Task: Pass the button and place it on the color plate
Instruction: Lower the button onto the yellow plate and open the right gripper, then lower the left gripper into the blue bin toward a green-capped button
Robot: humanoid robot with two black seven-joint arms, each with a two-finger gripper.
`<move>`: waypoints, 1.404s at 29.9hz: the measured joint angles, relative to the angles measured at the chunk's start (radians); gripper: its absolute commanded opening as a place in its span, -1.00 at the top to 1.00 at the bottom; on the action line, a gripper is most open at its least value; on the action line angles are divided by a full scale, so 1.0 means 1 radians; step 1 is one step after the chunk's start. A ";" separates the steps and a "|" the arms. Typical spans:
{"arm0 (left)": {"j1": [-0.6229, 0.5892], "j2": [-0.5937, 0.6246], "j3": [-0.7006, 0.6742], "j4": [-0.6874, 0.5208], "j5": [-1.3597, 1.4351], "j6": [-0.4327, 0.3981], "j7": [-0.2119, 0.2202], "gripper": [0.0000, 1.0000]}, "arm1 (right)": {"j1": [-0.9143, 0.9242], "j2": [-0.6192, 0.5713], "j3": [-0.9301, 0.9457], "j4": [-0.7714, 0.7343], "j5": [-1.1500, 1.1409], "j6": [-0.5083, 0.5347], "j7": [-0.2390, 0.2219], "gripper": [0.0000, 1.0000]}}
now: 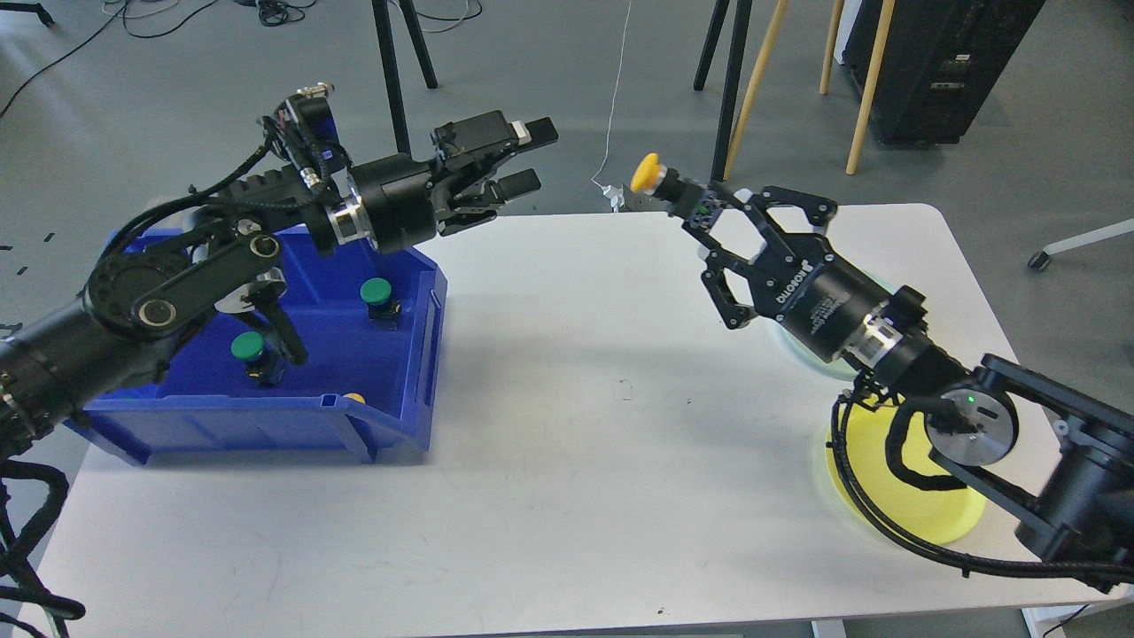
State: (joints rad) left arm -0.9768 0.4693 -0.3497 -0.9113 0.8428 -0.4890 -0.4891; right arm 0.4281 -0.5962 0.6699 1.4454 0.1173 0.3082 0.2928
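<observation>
A yellow-capped button (651,175) is held in the fingertips of my right gripper (693,211), above the table's far edge at the middle. The right gripper is shut on the button's dark body. My left gripper (523,158) is open and empty. It hangs above the far right corner of the blue bin (266,424), well apart from the button. A yellow plate (895,523) lies at the right front, partly under my right arm. A pale green plate (791,353) lies behind it, mostly hidden by the right arm.
The blue bin at the left holds two green buttons (376,292) (248,347) and a yellow one (354,399) by its front wall. The white table (576,461) is bare in the middle. Tripod and easel legs stand behind the table.
</observation>
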 measured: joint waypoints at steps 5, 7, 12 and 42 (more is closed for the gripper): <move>0.010 0.108 0.014 -0.001 0.010 0.000 0.000 -0.88 | -0.471 -0.019 0.343 0.122 0.070 -0.076 0.000 0.99; 0.007 0.156 0.027 -0.001 0.052 0.000 0.000 -0.88 | -0.628 -0.009 0.429 0.145 0.105 -0.117 0.000 0.99; -0.043 0.271 0.044 -0.001 0.407 0.000 0.000 -0.88 | -0.807 0.012 0.476 0.144 0.192 -0.189 0.001 0.96; 0.030 0.209 0.239 0.287 1.031 0.000 0.001 -0.88 | -0.806 0.070 0.580 0.121 0.216 -0.241 -0.007 -1.00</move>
State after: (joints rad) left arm -0.9470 0.6780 -0.1110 -0.6238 1.8739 -0.4887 -0.4885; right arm -0.3780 -0.5260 1.2500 1.5663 0.3329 0.0676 0.2853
